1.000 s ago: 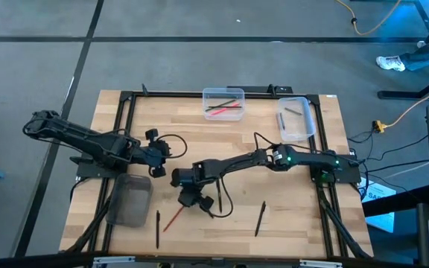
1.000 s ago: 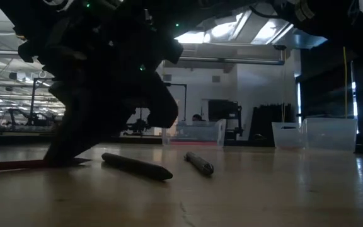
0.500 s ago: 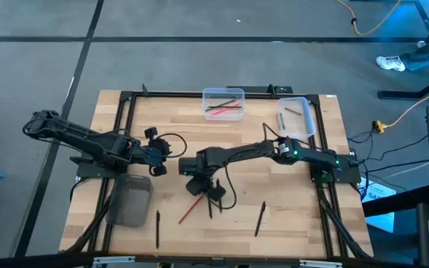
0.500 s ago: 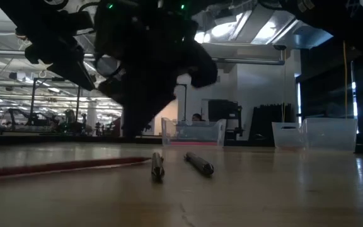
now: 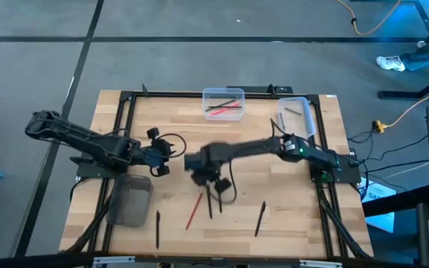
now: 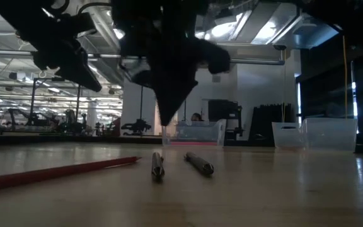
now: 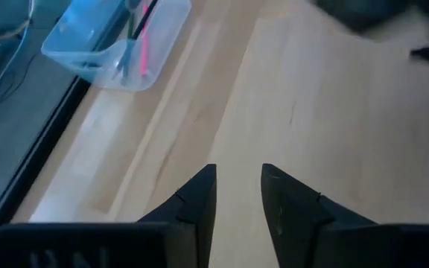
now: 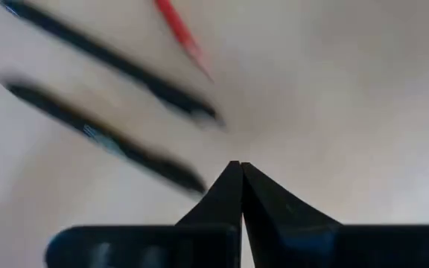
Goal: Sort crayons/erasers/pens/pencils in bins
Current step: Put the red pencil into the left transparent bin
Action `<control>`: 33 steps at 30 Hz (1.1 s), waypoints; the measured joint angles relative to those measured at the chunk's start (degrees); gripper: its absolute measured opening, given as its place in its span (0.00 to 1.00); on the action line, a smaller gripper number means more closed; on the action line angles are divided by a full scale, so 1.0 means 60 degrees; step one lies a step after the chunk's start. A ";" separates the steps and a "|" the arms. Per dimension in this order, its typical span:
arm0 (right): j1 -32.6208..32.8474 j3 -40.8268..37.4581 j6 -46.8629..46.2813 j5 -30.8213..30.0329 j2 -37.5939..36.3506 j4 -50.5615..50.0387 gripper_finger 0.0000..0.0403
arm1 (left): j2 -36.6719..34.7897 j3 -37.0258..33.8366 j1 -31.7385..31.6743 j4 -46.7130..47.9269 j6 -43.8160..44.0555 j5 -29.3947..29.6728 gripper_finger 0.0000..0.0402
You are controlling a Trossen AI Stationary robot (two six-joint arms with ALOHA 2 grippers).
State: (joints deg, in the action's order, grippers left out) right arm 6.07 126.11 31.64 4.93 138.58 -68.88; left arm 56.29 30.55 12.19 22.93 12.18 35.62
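My right gripper (image 5: 216, 182) hangs shut and empty above the table's middle (image 8: 235, 167), its tip clear of the wood in the low view (image 6: 169, 118). Below it lie a red pencil (image 5: 194, 211) (image 8: 179, 31) and two dark pens (image 5: 209, 202) (image 8: 106, 140), flat on the table. Two more dark pens (image 5: 261, 217) (image 5: 157, 227) lie nearer the front edge. My left gripper (image 5: 161, 160) (image 7: 238, 173) is open and empty, left of centre. The smoky grey bin (image 5: 130, 199) stands at the front left. Two clear bins (image 5: 223, 103) (image 5: 295, 117) stand at the far edge.
The far middle clear bin (image 7: 118, 37) holds red and dark sticks, and the far right one holds a few pieces. A black metal frame (image 5: 125, 100) runs round the tabletop. Bare wood lies between the pens and the far bins.
My right gripper has risen off the table and gone toward the far and right edges. The red pencil has slid toward the table's right and turned. One dark pen beside it has turned from lying crosswise to pointing toward the near edge.
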 joint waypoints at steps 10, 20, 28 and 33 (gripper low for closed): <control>0.1386 0.0027 -0.0504 -0.0068 0.0256 0.3550 0.24 | 0.0000 -0.1551 0.0128 -0.2981 0.1287 -0.0972 0.25; 0.1710 0.0013 -0.0994 -0.0308 0.1091 0.3168 0.42 | 0.0004 -0.2194 0.1574 -0.3297 0.2658 -0.0556 0.25; 0.1292 0.0108 -0.0997 0.0571 0.1422 0.2395 0.35 | 0.0004 -0.2194 0.1818 -0.3506 0.2631 -0.0513 0.25; 0.1148 0.0094 -0.0960 0.0602 0.1433 0.1944 0.23 | 0.0004 -0.2194 0.1818 -0.3503 0.2623 -0.0510 0.25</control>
State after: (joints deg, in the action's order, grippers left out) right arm 12.96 126.68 25.88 8.54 147.18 -57.22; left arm 56.31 17.39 23.09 1.91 27.92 32.56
